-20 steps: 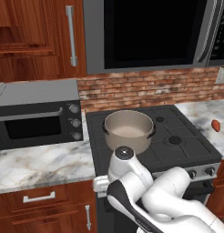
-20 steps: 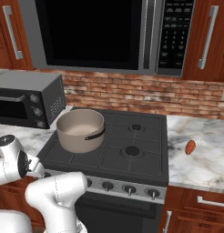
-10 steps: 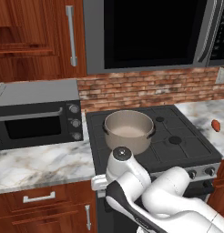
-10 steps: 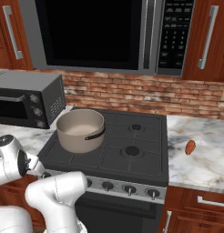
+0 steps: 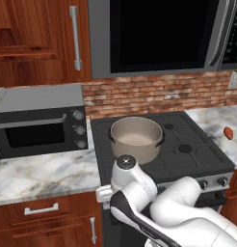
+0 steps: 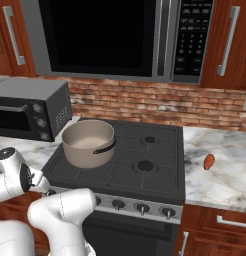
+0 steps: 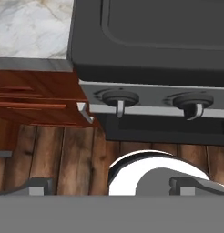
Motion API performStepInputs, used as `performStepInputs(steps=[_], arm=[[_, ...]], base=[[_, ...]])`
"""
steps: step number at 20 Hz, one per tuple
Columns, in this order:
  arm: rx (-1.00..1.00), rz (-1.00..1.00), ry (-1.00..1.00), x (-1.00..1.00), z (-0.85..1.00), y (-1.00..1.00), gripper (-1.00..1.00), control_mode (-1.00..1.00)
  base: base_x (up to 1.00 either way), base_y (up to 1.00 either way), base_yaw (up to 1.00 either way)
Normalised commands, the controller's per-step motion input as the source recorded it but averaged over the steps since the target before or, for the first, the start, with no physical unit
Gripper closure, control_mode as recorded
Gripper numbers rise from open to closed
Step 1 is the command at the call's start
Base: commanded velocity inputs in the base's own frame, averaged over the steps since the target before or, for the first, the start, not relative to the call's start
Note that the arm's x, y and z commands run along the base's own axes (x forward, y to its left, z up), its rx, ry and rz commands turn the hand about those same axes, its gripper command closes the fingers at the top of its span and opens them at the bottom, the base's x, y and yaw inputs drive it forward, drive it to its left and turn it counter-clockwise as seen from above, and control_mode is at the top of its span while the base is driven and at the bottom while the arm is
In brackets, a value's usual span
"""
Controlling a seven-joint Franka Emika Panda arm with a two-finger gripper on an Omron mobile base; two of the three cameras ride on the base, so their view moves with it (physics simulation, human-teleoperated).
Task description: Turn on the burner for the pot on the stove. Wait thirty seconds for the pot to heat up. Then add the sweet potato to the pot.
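I see the pot (image 5: 136, 139) sitting on the near-left burner (image 6: 84, 161) of the stove (image 6: 145, 180), upright, its pale inside bare; the sweet potato (image 6: 209, 161) lies on the marble counter (image 6: 225, 175) to the right of the stove, well apart from the pot; from the left base view it shows as a small reddish shape (image 5: 228, 132) near the right edge. The gripper (image 7: 111, 185) hangs low in front of the stove's steel front strip, jaws spread wide, nothing between them; its fingertips (image 7: 38, 184) sit at the bottom of the hand view, apart from the knobs. Two black knobs face the hand camera: the left knob (image 7: 117, 97) and its right neighbour (image 7: 192, 101); below them wood floor (image 7: 63, 154). The grey toaster oven (image 5: 41, 120) stands on the counter left of the stove; the microwave (image 6: 110, 37) hangs above.
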Motion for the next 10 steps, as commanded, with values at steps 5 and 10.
performStepInputs(steps=[5,10], arm=[[0.0,0.04,-0.03,0.0,-0.28,-0.13,-1.0,-1.0],[0.0,0.04,-0.05,0.03,-0.28,-0.22,-1.0,-1.0]], base=[[0.0,0.0,0.0],[0.0,0.0,0.0]])
